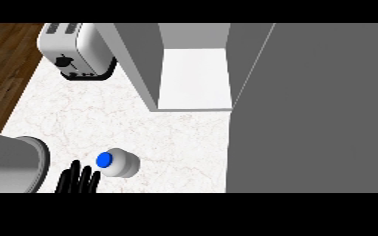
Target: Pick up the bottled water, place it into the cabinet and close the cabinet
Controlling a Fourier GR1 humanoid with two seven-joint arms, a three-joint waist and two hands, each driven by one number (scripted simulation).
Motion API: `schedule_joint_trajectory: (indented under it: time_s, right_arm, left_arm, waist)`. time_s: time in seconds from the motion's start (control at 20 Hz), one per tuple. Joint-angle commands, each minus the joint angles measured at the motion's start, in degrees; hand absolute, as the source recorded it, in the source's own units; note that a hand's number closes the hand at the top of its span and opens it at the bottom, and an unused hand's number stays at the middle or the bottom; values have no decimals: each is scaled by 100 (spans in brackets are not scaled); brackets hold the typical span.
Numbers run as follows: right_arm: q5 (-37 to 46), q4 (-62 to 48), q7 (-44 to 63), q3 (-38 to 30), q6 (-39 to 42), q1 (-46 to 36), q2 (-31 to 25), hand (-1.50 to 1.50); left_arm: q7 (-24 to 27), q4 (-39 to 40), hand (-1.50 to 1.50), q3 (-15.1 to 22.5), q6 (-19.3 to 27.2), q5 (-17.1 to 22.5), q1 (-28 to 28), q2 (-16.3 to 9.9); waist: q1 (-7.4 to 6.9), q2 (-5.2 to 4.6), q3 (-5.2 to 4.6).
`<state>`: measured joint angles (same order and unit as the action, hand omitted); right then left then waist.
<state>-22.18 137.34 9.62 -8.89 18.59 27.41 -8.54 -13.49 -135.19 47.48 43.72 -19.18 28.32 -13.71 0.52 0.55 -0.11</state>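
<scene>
Head view is giving me the white marbled counter (111,115) from steeply above. I am seeing the bottled water (118,162) standing upright near the lower edge, its blue cap (105,159) facing up at me, out on the counter and well apart from the cabinet (193,80). The cabinet is standing open, its pale shelf showing bare between a grey side wall on the left and the big grey door (303,110) swung out on the right. My left hand (78,180) is coming in from the lower edge just beside the bottle, black fingers straight and pointing up, curling round nothing; I cannot tell whether it is touching the bottle. A toaster (76,50) is sitting at the far left corner, and a grey rounded object (21,165) is showing at the left edge.
</scene>
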Motion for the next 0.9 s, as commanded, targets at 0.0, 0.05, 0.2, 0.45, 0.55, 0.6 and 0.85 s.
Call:
schedule_joint_trajectory:
  time_s: [0.0,0.05,0.2,0.45,0.55,0.6,0.85]
  right_arm:
    - [-1124,1191,572,-197,-201,293,-11,-150]
    - [-1084,1177,558,-146,-134,412,1,-150]
    - [-1086,975,247,-244,55,527,23,-150]
    - [-1237,905,260,-296,170,488,-134,-150]
    - [-1369,1023,356,-436,105,426,-230,-150]
    - [-1205,901,100,-311,247,590,-52,-150]
    - [-1282,1066,-130,-321,524,1124,-9,-150]
  left_arm:
    - [261,-14,-150,-354,-14,479,66,-228]
    - [440,-22,-150,-517,-42,773,123,-327]
    - [849,536,-150,-902,-218,1220,61,-442]
    - [1173,1321,-150,-1615,-616,1955,-479,-290]
    - [1352,1304,-150,-1862,-770,2134,-476,-400]
    - [1424,1290,-150,-1947,-971,2454,-355,-483]
    - [2091,2020,-150,-2319,-1150,2721,-147,-382]
  waist:
    - [19,-19,-5]
    - [22,-13,-10]
    - [59,-11,-14]
    - [66,-43,-7]
    - [41,-38,-6]
    - [41,-29,-4]
    - [52,-13,-3]
